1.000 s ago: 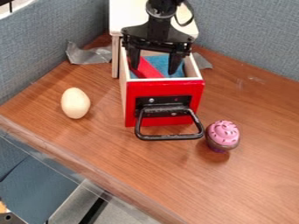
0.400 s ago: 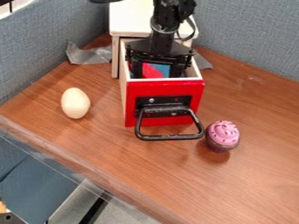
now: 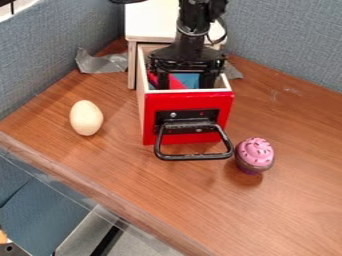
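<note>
My gripper (image 3: 185, 84) hangs down inside the pulled-out red drawer (image 3: 155, 107), its two fingers apart and their tips hidden below the front wall. Between them, part of a red object (image 3: 176, 84) shows at the left and blue material (image 3: 189, 80) at the right. Whether a finger touches the red object, I cannot tell. A black loop handle (image 3: 194, 157) is fixed to the drawer's front.
Left of the drawer lies a pale egg (image 3: 86, 118). A pink-topped cupcake (image 3: 254, 155) stands just right of the handle. Behind are the white cabinet top (image 3: 148, 22), grey tape (image 3: 100, 62) and blue-grey partitions (image 3: 287, 40).
The gripper has lowered into the drawer and, since the middle frame, shifted slightly right. The egg, cupcake and drawer have stayed in place.
</note>
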### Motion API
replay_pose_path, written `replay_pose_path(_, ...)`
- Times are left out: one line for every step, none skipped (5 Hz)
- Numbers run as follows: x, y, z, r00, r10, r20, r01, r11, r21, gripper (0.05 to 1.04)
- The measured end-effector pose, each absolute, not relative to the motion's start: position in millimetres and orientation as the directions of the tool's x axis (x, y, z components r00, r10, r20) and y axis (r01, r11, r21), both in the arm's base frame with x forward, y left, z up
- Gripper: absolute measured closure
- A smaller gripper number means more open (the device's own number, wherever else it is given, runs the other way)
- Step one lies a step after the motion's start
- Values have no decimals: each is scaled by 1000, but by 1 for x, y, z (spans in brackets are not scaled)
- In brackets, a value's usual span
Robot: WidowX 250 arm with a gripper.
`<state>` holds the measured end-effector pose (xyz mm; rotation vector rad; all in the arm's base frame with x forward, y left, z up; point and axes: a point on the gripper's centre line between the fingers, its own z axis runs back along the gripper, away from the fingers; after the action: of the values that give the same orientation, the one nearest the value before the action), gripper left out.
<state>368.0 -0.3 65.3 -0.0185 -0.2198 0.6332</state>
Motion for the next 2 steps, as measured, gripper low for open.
replay_pose_path(369, 0, 66, 774, 599, 206, -595, 799, -88, 82)
replay_pose_path(369, 1, 66, 761, 614, 208, -611, 787, -87, 82)
